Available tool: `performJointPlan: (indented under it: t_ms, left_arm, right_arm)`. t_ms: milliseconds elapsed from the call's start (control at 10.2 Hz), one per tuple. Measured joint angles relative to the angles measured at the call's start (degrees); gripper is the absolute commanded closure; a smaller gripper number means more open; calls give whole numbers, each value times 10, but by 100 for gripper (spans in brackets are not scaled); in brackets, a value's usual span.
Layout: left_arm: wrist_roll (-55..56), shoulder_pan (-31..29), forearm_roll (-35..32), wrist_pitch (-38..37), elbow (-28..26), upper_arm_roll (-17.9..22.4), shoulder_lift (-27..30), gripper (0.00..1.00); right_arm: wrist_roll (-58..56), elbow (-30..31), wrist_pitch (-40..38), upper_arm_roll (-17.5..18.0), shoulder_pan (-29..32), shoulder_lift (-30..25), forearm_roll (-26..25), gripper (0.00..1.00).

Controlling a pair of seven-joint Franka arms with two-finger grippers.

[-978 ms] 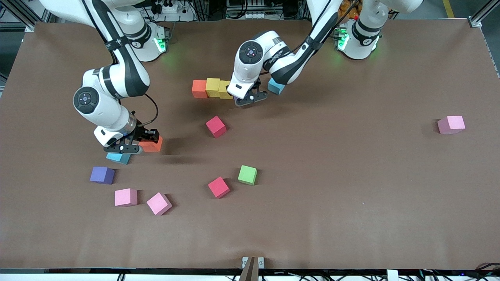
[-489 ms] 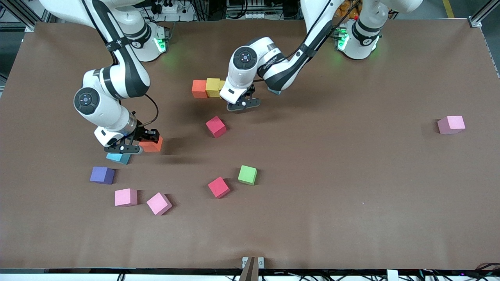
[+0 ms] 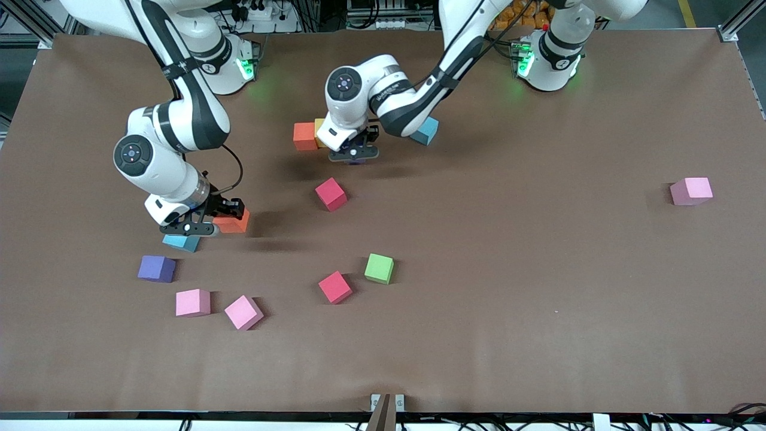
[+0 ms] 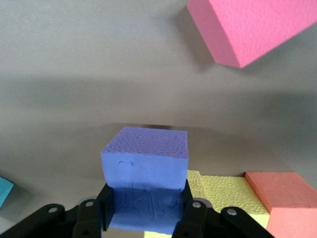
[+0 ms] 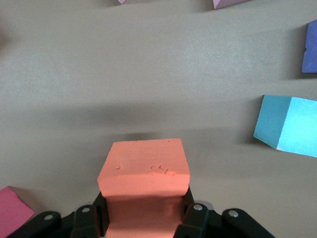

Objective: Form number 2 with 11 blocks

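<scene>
My left gripper (image 3: 354, 154) is shut on a purple block (image 4: 145, 168) and hangs over a short row of touching blocks: an orange block (image 3: 305, 136) and yellow blocks (image 4: 223, 191), mostly hidden under the hand in the front view. My right gripper (image 3: 200, 226) is shut on another orange block (image 5: 143, 178), held well above the table beside a light blue block (image 3: 181, 242) toward the right arm's end. A red block (image 3: 331, 194) lies nearer the camera than the row. A second light blue block (image 3: 426, 130) sits beside the left forearm.
Loose blocks lie nearer the camera: a purple one (image 3: 157, 269), two pink ones (image 3: 192, 302) (image 3: 243, 312), a red one (image 3: 335, 287) and a green one (image 3: 379, 268). Another pink block (image 3: 691, 191) lies alone toward the left arm's end.
The left gripper has carried its purple block along the row toward the right arm's end, covering the yellow blocks and uncovering the light blue block. The right arm has not moved.
</scene>
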State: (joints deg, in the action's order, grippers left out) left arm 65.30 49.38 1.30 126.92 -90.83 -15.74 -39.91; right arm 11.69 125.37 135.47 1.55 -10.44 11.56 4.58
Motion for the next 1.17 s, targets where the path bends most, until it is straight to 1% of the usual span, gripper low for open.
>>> performJointPlan:
  t_ms: [391, 978, 1173]
  left_arm:
    - [-1, -2, -1, -3, 7, 12, -3, 100]
    - [-1, 15, -4, -5, 16, 12, -9, 100]
    - [-1, 15, -21, -5, 20, 14, -14, 100]
  right_arm:
    - [0, -1, 0, 0, 0, 1, 0, 100]
    - [2, -2, 0, 0, 0, 4, 0, 100]
    - [4, -3, 0, 0, 0, 5, 0, 100]
